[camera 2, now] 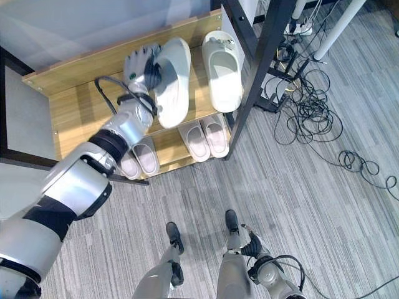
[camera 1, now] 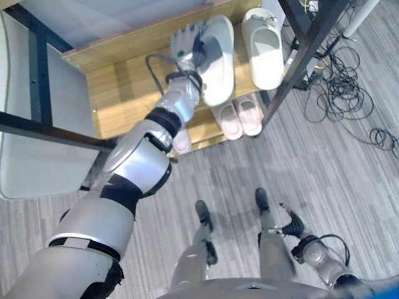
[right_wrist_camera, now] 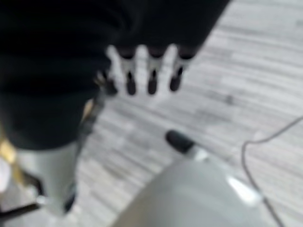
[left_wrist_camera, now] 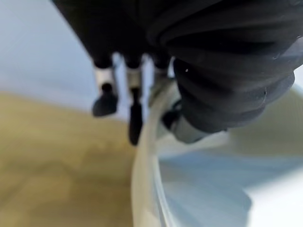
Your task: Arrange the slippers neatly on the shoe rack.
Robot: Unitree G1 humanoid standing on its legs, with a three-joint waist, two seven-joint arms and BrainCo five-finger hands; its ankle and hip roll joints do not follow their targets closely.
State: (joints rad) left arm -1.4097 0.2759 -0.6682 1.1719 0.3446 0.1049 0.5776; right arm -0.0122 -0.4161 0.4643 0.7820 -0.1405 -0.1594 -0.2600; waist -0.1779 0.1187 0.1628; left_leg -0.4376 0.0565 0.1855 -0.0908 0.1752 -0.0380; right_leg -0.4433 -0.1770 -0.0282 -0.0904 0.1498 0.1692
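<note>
A white slipper (camera 1: 219, 62) lies lengthwise on the top wooden shelf (camera 1: 118, 87) of the shoe rack, leaning a little on its edge. My left hand (camera 1: 185, 42) reaches over the shelf and grips its left rim, fingers (left_wrist_camera: 105, 101) outside the rim (left_wrist_camera: 147, 165) and thumb inside. Just to its right a second white slipper (camera 1: 265, 50) lies flat, toe toward the back. My right hand (camera 1: 292, 222) hangs low by my side over the floor, its fingers (right_wrist_camera: 151, 71) straight and holding nothing.
On the lower shelf stand a pair of pale pink slippers (camera 1: 239, 117) and another pale pair (camera 2: 140, 161) left of it. A black frame post (camera 1: 299, 62) slants past the rack's right end. Cables (camera 1: 340, 93) sprawl on the floor at the right. A grey panel (camera 1: 25, 156) stands left.
</note>
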